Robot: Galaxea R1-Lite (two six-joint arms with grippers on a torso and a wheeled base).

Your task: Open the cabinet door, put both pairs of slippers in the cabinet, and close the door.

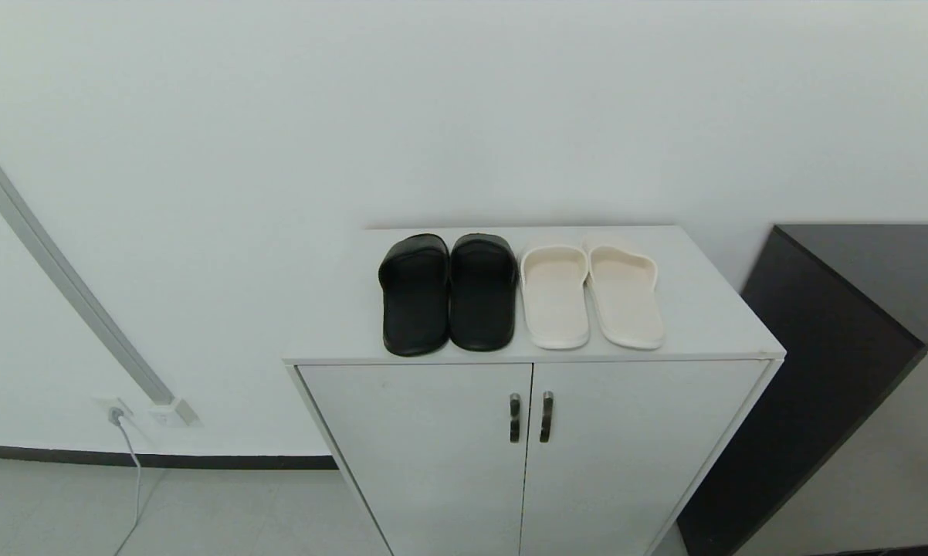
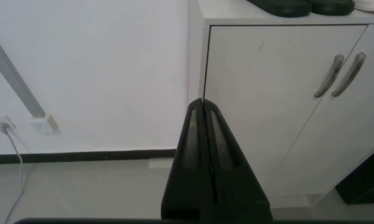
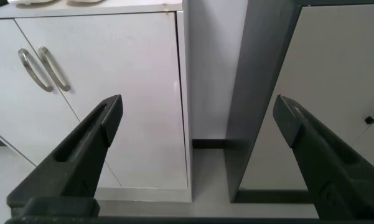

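white cabinet, both doors shut, two pairs of slippers on its top.
black slippers and cream slippers lie just beside each other at the top's front edge, black pair nearer the left corner. left end effector clenched on nothing; right end effector released wide; both face the cabinet front.

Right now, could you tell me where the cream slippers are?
In the head view, the cream slippers sit on the cabinet top, right of the black slippers.
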